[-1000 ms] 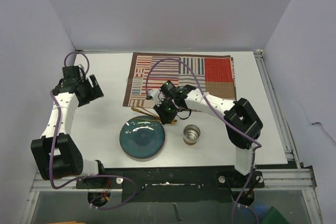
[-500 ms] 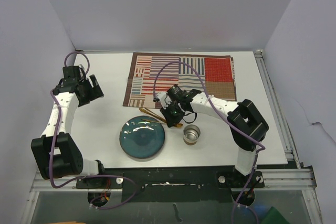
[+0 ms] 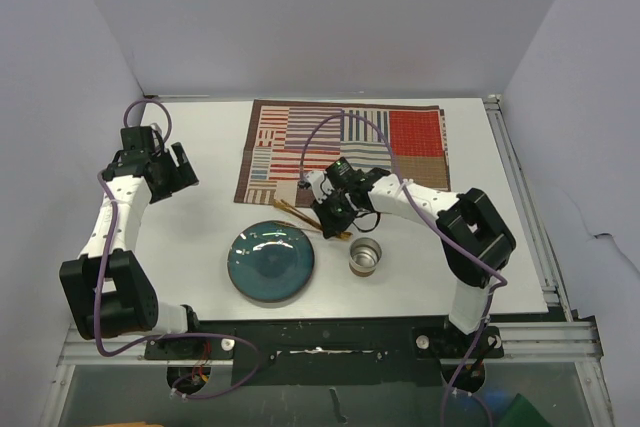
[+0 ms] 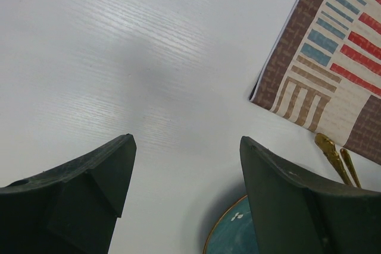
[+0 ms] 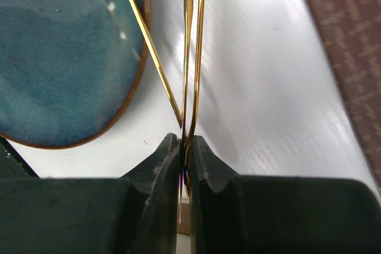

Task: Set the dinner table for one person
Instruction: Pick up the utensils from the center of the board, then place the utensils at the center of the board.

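Note:
My right gripper (image 3: 336, 219) is shut on the thin stems of gold cutlery (image 5: 193, 57), whose other ends (image 3: 293, 214) reach left over the white dinner table (image 3: 200, 237). They lie between the striped placemat (image 3: 345, 147) and the teal plate (image 3: 270, 262). In the right wrist view the stems run from my gripper (image 5: 186, 147) past the plate's rim (image 5: 65, 57). My left gripper (image 3: 180, 172) stands open above the bare table (image 4: 119, 57) at the left, with nothing between its fingers (image 4: 187, 171). From that wrist I see the placemat's corner (image 4: 333, 69), the gold tips (image 4: 333, 153) and the plate's edge (image 4: 235, 236).
A metal cup (image 3: 365, 255) stands upright just right of the plate, close below my right gripper. The aluminium rail (image 3: 525, 207) runs along the table's right edge. White walls close in the back and both sides.
My right gripper has shifted right and a little nearer, dragging the gold cutlery along with it. The left arm has stayed put.

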